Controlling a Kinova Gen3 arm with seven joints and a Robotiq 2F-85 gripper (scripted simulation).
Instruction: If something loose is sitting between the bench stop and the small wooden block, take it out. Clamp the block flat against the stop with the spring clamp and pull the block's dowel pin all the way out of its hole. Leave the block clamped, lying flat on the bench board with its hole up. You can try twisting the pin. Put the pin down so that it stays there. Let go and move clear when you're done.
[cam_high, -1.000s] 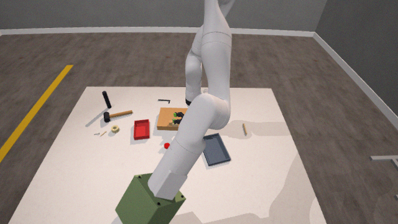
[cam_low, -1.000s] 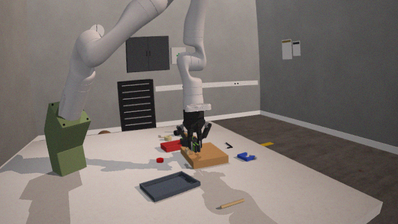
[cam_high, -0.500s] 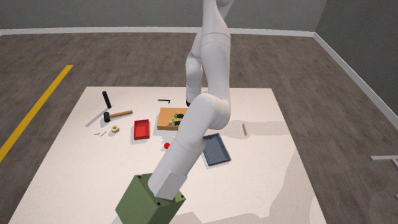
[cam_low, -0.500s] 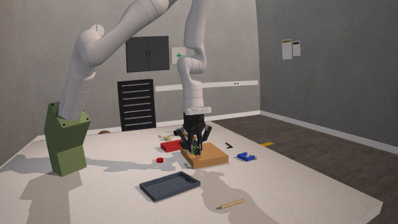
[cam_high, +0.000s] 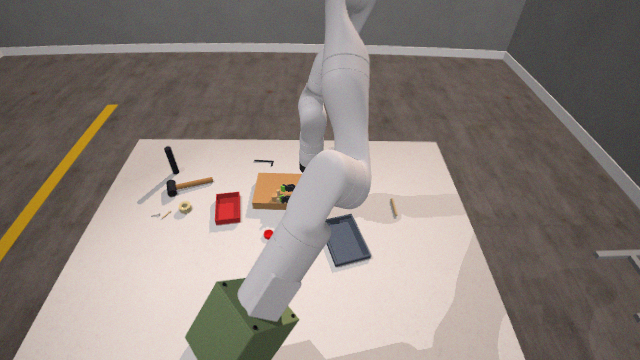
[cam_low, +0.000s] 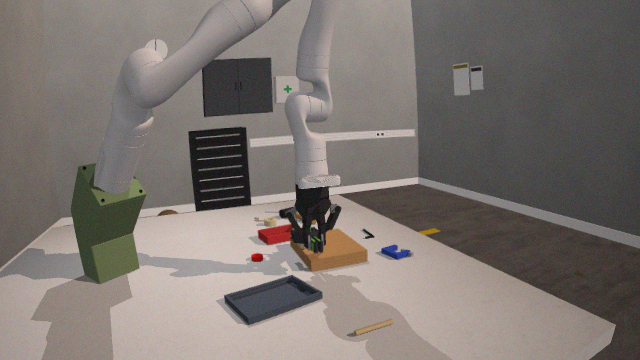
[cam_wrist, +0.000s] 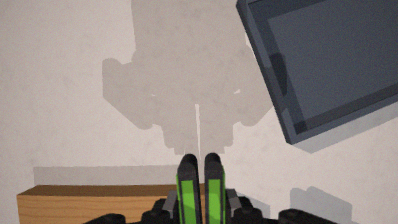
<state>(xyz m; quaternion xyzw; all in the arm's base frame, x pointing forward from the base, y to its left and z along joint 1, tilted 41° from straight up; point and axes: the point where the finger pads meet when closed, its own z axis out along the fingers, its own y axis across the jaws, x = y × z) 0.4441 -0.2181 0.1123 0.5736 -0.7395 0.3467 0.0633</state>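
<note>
The wooden bench board (cam_high: 263, 188) (cam_low: 343, 253) (cam_wrist: 85, 204) lies mid-table. My gripper (cam_low: 313, 236) (cam_wrist: 202, 205) points down over the board's near-left part. It is nearly shut, its two green-faced fingers close together. The small wooden block (cam_high: 276, 196) shows as a tan bit beside the fingers on the board. The arm and the gripper hide most of it, along with the stop and the hole. A wooden dowel (cam_high: 393, 207) (cam_low: 373, 327) lies flat on the table, well away from the board.
A grey tray (cam_high: 347, 240) (cam_low: 272, 298) (cam_wrist: 325, 65) lies near the board. Left of the board are a red tray (cam_high: 227, 207) (cam_low: 274, 234) and a red disc (cam_high: 268, 233) (cam_low: 257, 257). A blue piece (cam_low: 395, 253), a hex key (cam_high: 264, 161), a mallet (cam_high: 189, 185), a black cylinder (cam_high: 171, 159) and a tape roll (cam_high: 185, 206) also lie about.
</note>
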